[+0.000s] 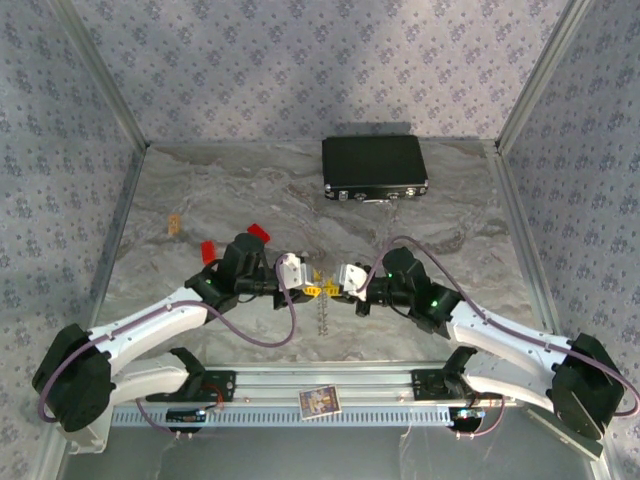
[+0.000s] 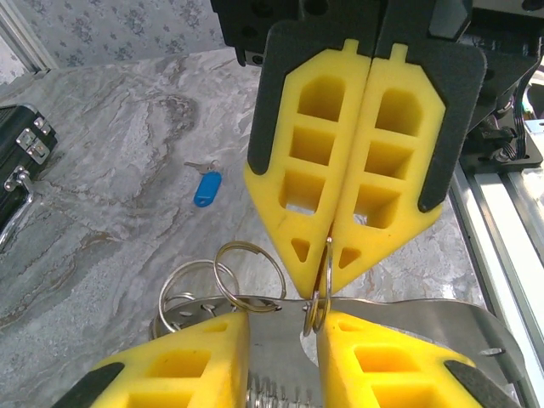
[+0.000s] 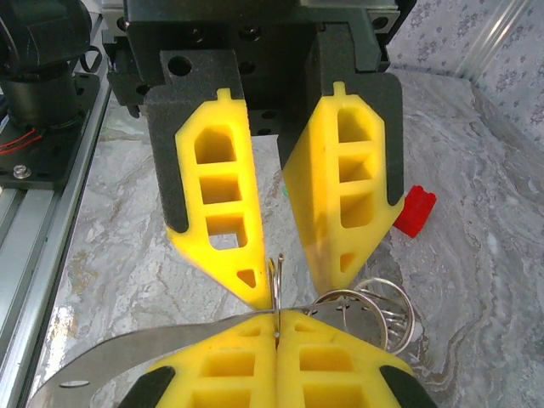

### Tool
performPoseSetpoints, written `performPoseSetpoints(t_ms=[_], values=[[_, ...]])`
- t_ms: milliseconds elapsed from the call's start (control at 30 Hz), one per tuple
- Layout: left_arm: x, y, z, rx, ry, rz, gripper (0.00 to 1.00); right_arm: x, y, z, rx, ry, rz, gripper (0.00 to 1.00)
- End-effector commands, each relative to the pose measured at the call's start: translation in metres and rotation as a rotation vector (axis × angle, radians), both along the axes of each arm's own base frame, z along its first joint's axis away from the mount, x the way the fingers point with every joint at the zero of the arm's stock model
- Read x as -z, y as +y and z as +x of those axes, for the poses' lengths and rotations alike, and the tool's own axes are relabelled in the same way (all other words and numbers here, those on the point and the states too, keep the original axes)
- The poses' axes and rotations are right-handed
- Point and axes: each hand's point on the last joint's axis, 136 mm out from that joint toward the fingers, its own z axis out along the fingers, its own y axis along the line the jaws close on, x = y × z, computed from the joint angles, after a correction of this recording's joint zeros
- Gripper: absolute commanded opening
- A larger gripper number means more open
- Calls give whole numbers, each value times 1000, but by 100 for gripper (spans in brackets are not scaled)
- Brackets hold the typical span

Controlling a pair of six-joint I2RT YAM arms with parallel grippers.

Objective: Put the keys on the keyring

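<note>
The keyring is a flat silvery plate (image 2: 399,310) carrying several split rings (image 2: 191,285) and a fine chain (image 1: 322,318). The two grippers meet over it at mid-table. My right gripper (image 3: 278,316) is shut on one upright split ring (image 3: 275,280) threaded through the plate. My left gripper (image 2: 282,319) is open, its fingers either side of that ring (image 2: 322,285), with the plate showing through the gap. The blue key (image 2: 206,187) lies loose on the marble beyond them. A green speck (image 3: 284,192) shows between the left fingers; I cannot tell whether it is the green key.
A black case (image 1: 375,167) stands at the back of the table. Two red blocks (image 1: 258,232) (image 1: 209,248) lie behind the left arm, and a small tan piece (image 1: 176,223) further left. Patterned walls enclose three sides; the arms' rail (image 1: 320,385) runs along the near edge.
</note>
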Motion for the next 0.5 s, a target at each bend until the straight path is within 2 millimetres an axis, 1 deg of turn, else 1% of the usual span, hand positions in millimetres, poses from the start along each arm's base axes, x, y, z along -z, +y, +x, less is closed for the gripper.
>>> performPoseSetpoints(t_ms=[0, 133, 467], values=[[-16, -6, -6, 47, -14, -32, 24, -16, 5, 3, -6, -41, 13, 0], [-18, -7, -9, 62, -10, -42, 18, -17, 8, 4, -6, -40, 12, 0], [-22, -8, -13, 78, -7, -60, 17, -17, 13, 3, -14, -27, 11, 0]])
